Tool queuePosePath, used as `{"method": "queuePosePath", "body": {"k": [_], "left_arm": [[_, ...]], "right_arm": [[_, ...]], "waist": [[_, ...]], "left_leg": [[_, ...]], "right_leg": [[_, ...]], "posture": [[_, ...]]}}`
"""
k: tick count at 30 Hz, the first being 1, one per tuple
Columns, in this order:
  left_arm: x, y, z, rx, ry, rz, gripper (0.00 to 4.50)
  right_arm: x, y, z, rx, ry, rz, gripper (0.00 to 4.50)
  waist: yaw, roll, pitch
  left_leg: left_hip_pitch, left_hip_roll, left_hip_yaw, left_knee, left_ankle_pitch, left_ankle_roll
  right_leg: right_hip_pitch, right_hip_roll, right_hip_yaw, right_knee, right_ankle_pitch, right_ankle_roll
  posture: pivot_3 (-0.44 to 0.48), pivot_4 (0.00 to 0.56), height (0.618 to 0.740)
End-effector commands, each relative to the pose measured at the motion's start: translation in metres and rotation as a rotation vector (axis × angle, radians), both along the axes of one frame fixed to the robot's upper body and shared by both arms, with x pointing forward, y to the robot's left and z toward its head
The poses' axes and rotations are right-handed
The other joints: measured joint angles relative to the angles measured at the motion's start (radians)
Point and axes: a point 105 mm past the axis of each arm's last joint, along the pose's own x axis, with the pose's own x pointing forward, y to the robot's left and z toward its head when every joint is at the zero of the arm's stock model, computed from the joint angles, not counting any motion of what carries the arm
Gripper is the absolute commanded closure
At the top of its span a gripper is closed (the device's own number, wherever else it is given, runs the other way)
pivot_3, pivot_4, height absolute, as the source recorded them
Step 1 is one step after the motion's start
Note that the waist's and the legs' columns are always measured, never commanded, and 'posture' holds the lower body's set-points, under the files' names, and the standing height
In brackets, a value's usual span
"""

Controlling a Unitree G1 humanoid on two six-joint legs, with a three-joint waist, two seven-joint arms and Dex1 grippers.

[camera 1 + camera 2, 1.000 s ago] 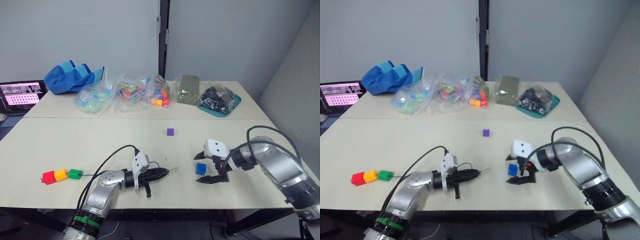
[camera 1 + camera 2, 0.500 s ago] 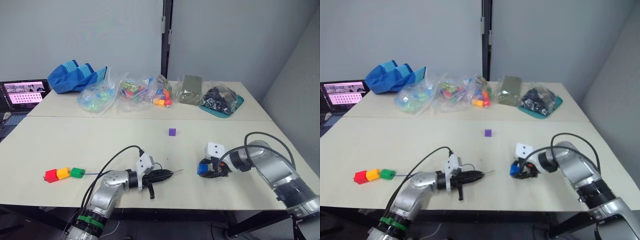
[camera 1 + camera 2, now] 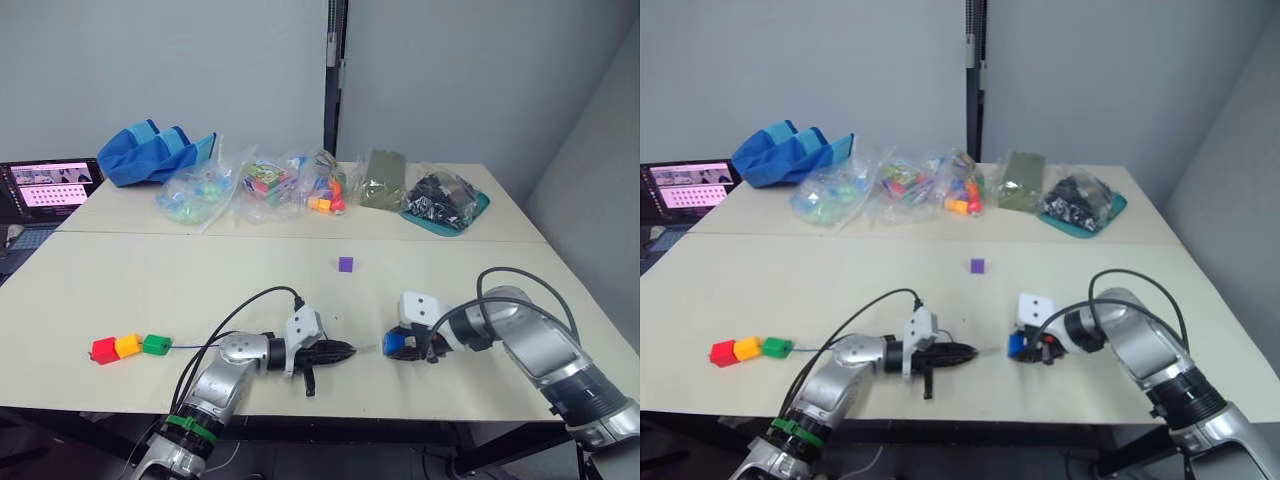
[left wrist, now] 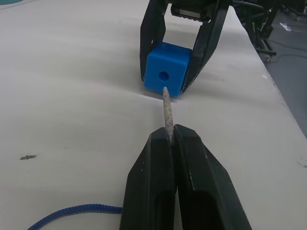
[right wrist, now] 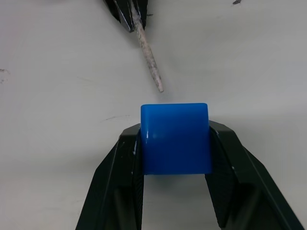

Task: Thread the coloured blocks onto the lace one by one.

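Head views, right gripper (image 3: 408, 347): closed on the blue block (image 3: 397, 345), which is held on the table (image 3: 200, 280) near its front edge.
Head views, left gripper (image 3: 345, 352): fingers pressed together on the lace (image 3: 195, 346); its tip is pointed at the blue block, just short of it.
Head views, threaded blocks: the red block (image 3: 102, 351), orange-yellow block (image 3: 127, 346) and green block (image 3: 155, 345) are seen touching in a row at the lace's far end, well to the left.
Head views, purple block (image 3: 345, 264): lying alone at mid-table, behind both grippers.
Left wrist view: the pale needle tip (image 4: 167, 115) is pinched between the closed fingers (image 4: 153, 191); it is aimed at the round hole in the blue block's face, whether touching cannot be told.
Right wrist view: the blue block is gripped on two opposite sides; the needle tip ends just beside it, apart.
Surface and room: a pale table against grey walls; clear bags of toys (image 3: 270, 185), a blue cloth bag (image 3: 150, 155) and a laptop (image 3: 45, 190) are set along the far side.
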Motion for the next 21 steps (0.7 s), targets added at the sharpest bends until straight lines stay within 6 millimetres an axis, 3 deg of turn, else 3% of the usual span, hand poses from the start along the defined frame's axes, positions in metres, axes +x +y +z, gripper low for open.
{"method": "queuePosePath", "body": {"k": [1, 13, 21], "left_arm": [[0.001, -0.004, 0.002, -0.003, -0.017, -0.016, 4.50], [0.005, -0.012, 0.001, 0.003, -0.032, -0.035, 4.50], [0.013, -0.032, 0.004, 0.034, -0.098, -0.071, 4.50]], "right_arm": [[-0.001, 0.002, 0.003, -0.011, -0.022, 0.032, 3.31], [-0.004, 0.014, 0.004, -0.007, -0.035, 0.068, 3.31], [-0.002, 0.017, 0.003, -0.007, -0.037, 0.077, 3.31]], "waist": [[0.001, 0.000, 0.000], [0.001, 0.000, 0.000], [0.004, 0.000, 0.000]], "left_leg": [[0.000, 0.000, 0.000, 0.000, 0.000, 0.000], [0.000, 0.000, 0.000, 0.000, 0.000, 0.000], [0.000, 0.000, 0.000, 0.001, 0.000, 0.000]], "right_leg": [[0.000, 0.000, 0.000, 0.000, 0.000, 0.000], [0.000, 0.000, 0.000, 0.000, 0.000, 0.000], [0.001, 0.000, 0.000, 0.000, 0.000, 0.000]], "posture": [[0.000, 0.150, 0.717], [0.000, 0.150, 0.717], [0.000, 0.150, 0.717]]}}
